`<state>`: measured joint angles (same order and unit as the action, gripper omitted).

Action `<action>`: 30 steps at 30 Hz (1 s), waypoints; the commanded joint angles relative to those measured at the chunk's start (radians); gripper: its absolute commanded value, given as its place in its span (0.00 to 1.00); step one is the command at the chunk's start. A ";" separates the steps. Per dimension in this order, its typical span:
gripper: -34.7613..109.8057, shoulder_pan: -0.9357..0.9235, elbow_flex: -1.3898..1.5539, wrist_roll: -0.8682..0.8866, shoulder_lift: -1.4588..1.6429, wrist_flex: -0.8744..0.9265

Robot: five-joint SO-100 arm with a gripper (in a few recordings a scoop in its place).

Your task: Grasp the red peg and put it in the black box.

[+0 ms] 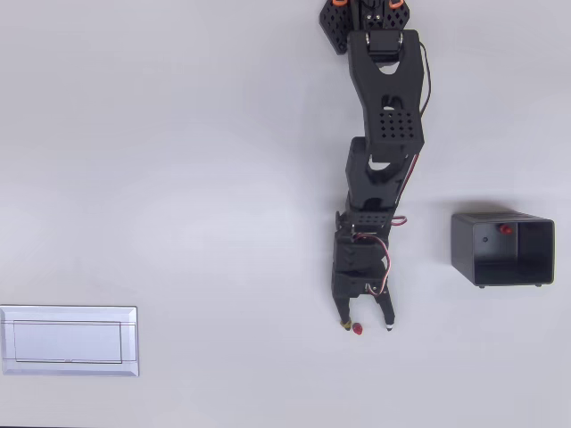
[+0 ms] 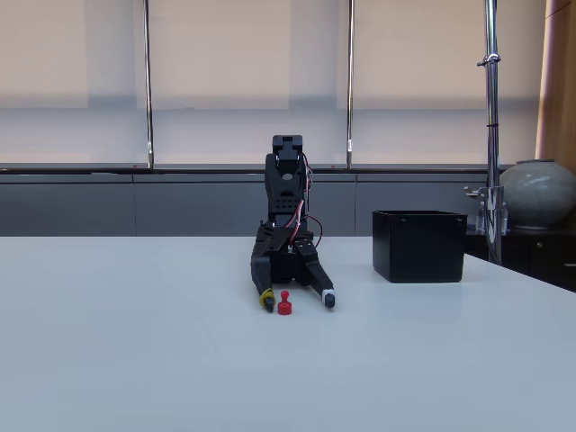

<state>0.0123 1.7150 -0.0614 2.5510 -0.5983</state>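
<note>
Currently my claw [image 1: 367, 326] sits low at the table [image 1: 178, 178], jaws spread apart and holding nothing. In the overhead view the red peg [image 1: 357, 329] lies between my two fingertips, closer to the yellow-tipped finger [image 1: 344, 325] than to the white-tipped one [image 1: 391, 327]; whether it touches the yellow tip I cannot tell. The fixed view confirms this: the peg [image 2: 284, 303] stands upright on the table between the two tips, with the gripper [image 2: 295, 300] open around it and a clear gap on the white-tipped side.

Item noted: the peg is tiny, bright red, with a rounded head over a wider base, narrower than my finger spacing.

The black box [image 1: 502, 250] stands well apart, to the right of my arm in the overhead view, matt black, thin-walled, open at the top. A small red object [image 1: 505, 229] is visible inside it near the upper wall. In the fixed view the box [image 2: 418, 245] stands to the right and further back.

A flat white tray [image 1: 70, 340] lies at the lower left of the overhead view, far from my claw.

No legible writing or brand marks are found on any item.
</note>
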 commanded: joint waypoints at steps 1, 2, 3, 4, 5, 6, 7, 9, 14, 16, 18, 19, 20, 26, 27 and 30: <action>0.44 -0.035 0.058 -0.014 0.032 -0.017; 0.44 -0.035 0.064 -0.014 0.035 -0.017; 0.44 -0.037 0.069 -0.014 0.038 -0.017; 0.44 -0.037 0.071 -0.014 0.040 -0.017; 0.44 -0.037 0.071 -0.014 0.040 -0.017; 0.44 -0.037 0.071 -0.014 0.040 -0.017; 0.44 -0.037 0.069 -0.014 0.040 -0.017; 0.44 -0.037 0.066 -0.006 0.041 -0.025; 0.44 -0.037 0.064 -0.005 0.057 -0.069; 0.44 -0.037 0.064 -0.006 0.057 -0.066; 0.44 -0.037 0.061 -0.006 0.054 -0.066; 0.44 -0.037 0.061 -0.006 0.054 -0.066; 0.43 -0.037 0.060 -0.006 0.054 -0.066; 0.38 -0.038 0.060 -0.006 0.054 -0.066; 0.37 -0.038 0.060 -0.006 0.054 -0.066; 0.35 -0.038 0.060 -0.006 0.055 -0.069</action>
<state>0.0123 1.7472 -0.0552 2.5955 -0.6611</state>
